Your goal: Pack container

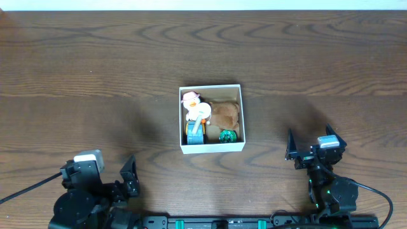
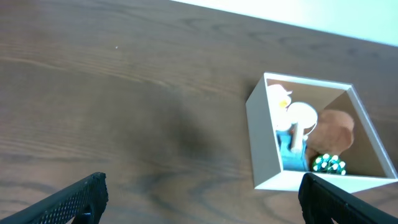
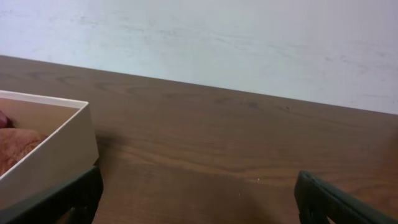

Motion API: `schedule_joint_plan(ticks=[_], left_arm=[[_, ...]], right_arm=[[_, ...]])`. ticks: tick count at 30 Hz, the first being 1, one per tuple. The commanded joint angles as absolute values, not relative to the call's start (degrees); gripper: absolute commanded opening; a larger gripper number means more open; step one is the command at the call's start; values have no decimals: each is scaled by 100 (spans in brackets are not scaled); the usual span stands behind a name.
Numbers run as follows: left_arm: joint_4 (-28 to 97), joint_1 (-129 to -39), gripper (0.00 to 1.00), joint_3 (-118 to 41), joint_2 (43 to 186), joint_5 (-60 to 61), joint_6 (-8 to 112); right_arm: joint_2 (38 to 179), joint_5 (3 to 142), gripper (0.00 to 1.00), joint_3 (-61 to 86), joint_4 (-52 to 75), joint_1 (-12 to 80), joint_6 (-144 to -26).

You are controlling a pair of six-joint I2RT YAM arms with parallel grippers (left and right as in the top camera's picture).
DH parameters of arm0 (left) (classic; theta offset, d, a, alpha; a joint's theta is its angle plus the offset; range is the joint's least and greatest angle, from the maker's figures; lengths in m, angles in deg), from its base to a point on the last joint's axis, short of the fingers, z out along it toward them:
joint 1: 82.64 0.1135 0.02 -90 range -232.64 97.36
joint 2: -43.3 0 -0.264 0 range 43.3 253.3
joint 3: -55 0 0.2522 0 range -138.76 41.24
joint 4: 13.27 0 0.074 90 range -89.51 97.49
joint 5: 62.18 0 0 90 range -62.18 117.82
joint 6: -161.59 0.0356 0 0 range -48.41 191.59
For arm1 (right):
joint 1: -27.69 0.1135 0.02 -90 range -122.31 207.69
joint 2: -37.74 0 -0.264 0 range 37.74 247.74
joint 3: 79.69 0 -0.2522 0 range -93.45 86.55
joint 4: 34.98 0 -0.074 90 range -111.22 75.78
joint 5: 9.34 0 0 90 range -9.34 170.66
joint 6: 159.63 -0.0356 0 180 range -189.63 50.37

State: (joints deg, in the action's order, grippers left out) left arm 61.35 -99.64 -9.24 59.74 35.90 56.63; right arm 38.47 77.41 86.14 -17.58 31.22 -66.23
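Observation:
The container, a square white-walled box with a brown floor, sits at the middle of the table. Inside it lie a white and orange duck toy, a brown plush, a blue toy and a small green toy. The box also shows in the left wrist view and, as a corner, in the right wrist view. My left gripper is open and empty at the front left. My right gripper is open and empty at the front right. Both are apart from the box.
The dark wooden table stretches around the box. A pale wall runs behind the table's far edge. Cables trail from both grippers at the front edge.

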Motion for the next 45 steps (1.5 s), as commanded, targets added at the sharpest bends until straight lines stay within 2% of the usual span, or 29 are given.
schedule_joint_plan(ticks=[1, 6, 10, 21, 27, 45], left_arm=[[6305, -9975, 98, -906, 5985, 3743, 5818], [6137, -9428, 98, -541, 5920, 3732, 5818], [5368, -8845, 98, 318, 5727, 3620, 5834], [1405, -8620, 98, 2995, 4569, 3327, 6986], [102, -8617, 98, 3854, 4340, 3340, 7121], [432, -8620, 98, 4101, 4346, 3039, 6876]], right_arm=[[3803, 7656, 99, 8623, -1736, 3074, -6573], [3803, 7656, 99, 8623, -1736, 3074, -6573], [3803, 7656, 99, 8623, -1736, 3074, -6573], [3803, 7656, 99, 8623, -1736, 3074, -6573], [3803, 7656, 99, 8623, -1736, 3074, -6573], [3803, 7656, 99, 8623, -1736, 3074, -6573]])
